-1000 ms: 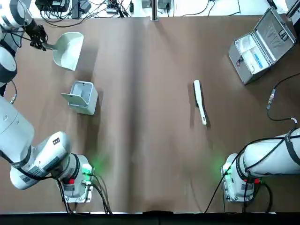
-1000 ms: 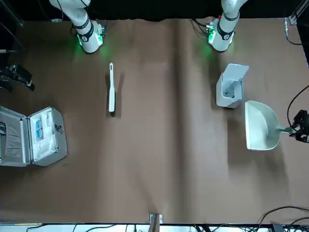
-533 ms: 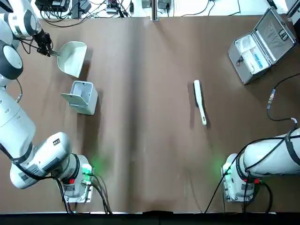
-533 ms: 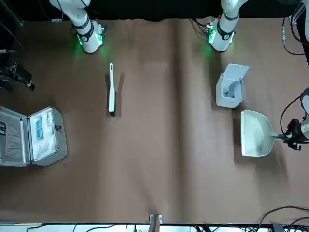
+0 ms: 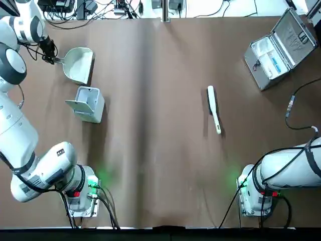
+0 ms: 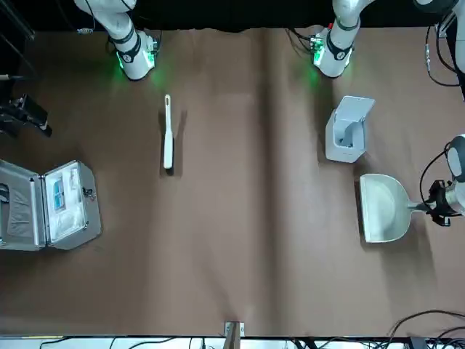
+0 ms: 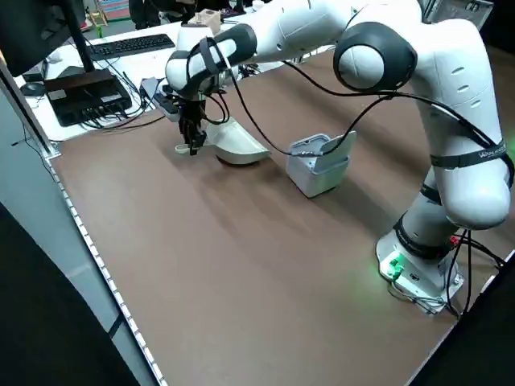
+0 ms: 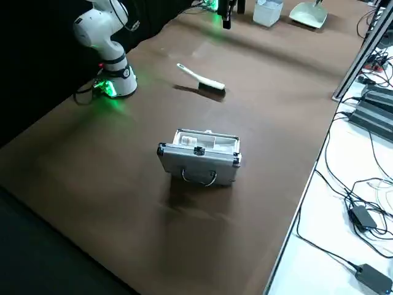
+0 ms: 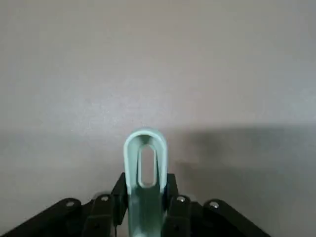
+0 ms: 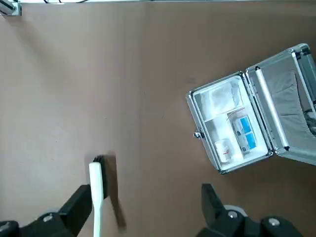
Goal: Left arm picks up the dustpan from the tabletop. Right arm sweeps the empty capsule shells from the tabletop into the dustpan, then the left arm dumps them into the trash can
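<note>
The cream-white dustpan (image 5: 78, 64) (image 6: 383, 207) (image 7: 237, 141) is at the table's far left, low over the tabletop; I cannot tell whether it touches. My left gripper (image 5: 50, 53) (image 6: 439, 204) (image 7: 191, 138) is shut on its thin handle (image 9: 144, 163), which shows clamped between the dark fingers in the left wrist view. The white trash can (image 5: 86, 104) (image 6: 347, 129) (image 7: 320, 163) stands with its lid open just nearer my base than the dustpan. My right gripper (image 10: 143, 207) hangs open high above the table. No empty capsule shells can be made out.
A slim white brush (image 5: 214, 109) (image 6: 168, 132) (image 8: 201, 79) lies right of the table's middle. An open silver case (image 5: 281, 47) (image 6: 47, 203) (image 10: 247, 123) sits at the far right. Cables (image 5: 296, 108) trail along the right edge.
The left gripper, still holding the dustpan, has shifted a little towards the trash can, and the scoop has turned straighter. The brush, case and right arm base have not moved.
</note>
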Tool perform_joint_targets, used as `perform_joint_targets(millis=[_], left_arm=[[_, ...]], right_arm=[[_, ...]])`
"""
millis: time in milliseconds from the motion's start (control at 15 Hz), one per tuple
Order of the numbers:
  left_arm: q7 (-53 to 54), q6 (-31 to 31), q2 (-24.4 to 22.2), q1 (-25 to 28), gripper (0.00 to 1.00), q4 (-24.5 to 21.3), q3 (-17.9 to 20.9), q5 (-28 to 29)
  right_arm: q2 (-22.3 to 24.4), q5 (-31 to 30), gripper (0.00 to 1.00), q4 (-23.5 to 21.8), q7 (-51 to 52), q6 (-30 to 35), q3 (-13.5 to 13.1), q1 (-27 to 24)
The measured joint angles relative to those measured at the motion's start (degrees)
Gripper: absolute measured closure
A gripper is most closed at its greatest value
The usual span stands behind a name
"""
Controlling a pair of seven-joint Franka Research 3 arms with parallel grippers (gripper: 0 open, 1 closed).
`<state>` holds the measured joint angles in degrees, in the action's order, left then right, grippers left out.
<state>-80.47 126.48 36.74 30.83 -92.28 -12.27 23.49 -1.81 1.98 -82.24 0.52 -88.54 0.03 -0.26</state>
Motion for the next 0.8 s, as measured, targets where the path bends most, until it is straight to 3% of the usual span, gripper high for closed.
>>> perform_joint_targets(millis=[333, 400, 467, 533, 733, 800], left_arm=[[-0.20, 1.12, 0.78, 0.00, 0.62, -0.02, 0.02, 0.02], [-0.20, 1.76, 0.81, 0.00, 0.55, -0.04, 0.02, 0.02], [-0.20, 2.07, 0.81, 0.00, 0.41, -0.04, 0.02, 0.02], [-0.20, 2.32, 0.81, 0.00, 0.37, -0.01, 0.03, 0.02], [0.47, 2.81, 0.13, 0.00, 0.04, 0.73, -0.11, 0.11], [1.68, 2.78, -0.81, -0.02, 0.00, 0.92, -0.29, 0.13]], right_arm=[[0.00, 0.00, 0.02, 0.00, 0.00, 0.00, 0.00, 0.00], [0.00, 0.00, 0.02, 0.00, 0.00, 0.00, 0.00, 0.00], [0.00, 0.00, 0.02, 0.00, 0.00, 0.00, 0.00, 0.00], [0.00, 0.00, 0.02, 0.00, 0.00, 0.00, 0.00, 0.00], [0.00, 0.00, 0.02, 0.00, 0.00, 0.00, 0.00, 0.00], [0.00, 0.00, 0.02, 0.00, 0.00, 0.00, -0.01, -0.01]])
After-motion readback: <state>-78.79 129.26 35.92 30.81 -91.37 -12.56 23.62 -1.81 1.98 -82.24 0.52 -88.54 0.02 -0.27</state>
